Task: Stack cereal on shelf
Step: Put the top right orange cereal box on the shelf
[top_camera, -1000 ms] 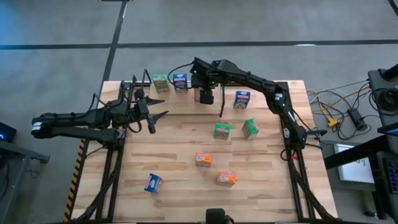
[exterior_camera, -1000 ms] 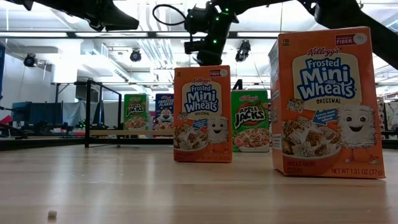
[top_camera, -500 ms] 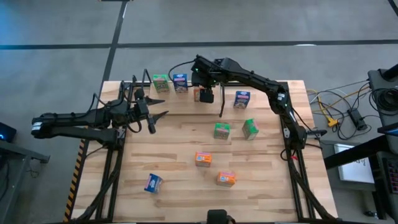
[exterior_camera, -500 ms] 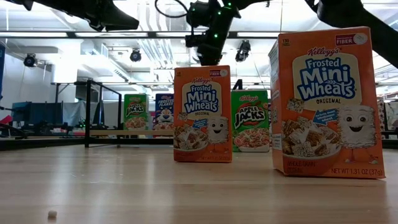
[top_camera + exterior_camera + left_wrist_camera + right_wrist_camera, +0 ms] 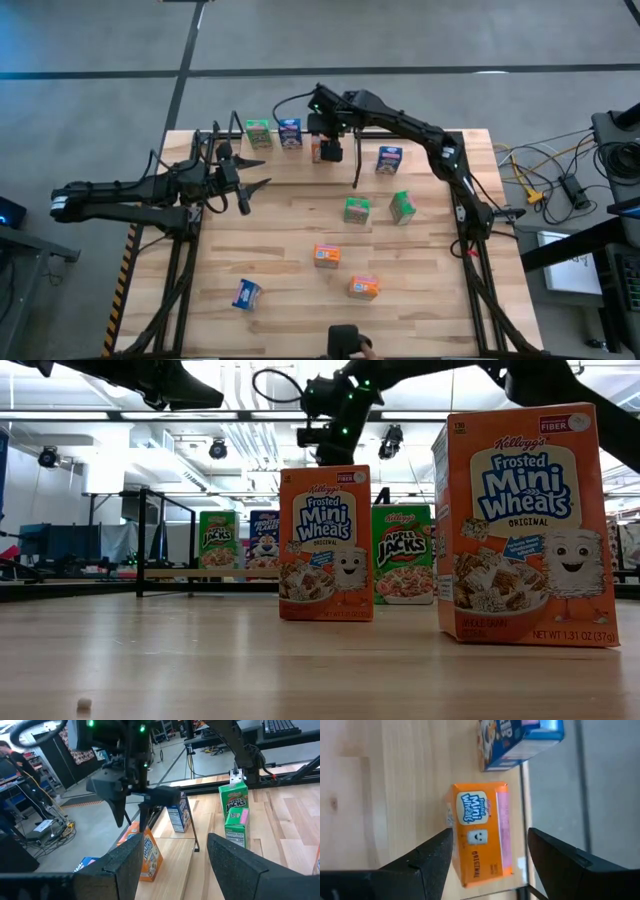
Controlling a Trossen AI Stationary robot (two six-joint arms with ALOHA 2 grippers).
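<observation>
Left gripper (image 5: 255, 187) waits at nine o'clock, fingers spread, nothing held. On the shelf (image 5: 262, 149) at twelve o'clock stand a green box (image 5: 258, 133), a blue box (image 5: 290, 132) and an orange box (image 5: 479, 833). Right gripper (image 5: 332, 153) hovers directly over the orange box, fingers spread clear of it, apparently having just set it there. The arm covers most of that box from above. Six boxes remain loose on the table (image 5: 280, 250).

We see a light wood-plank table (image 5: 300, 250), grey concrete floor (image 5: 400, 35) around it, yellow and black cables (image 5: 545, 170) on the right, ceiling spotlights (image 5: 218, 449) in the room behind, a small crumb (image 5: 84, 704) on the tabletop.
</observation>
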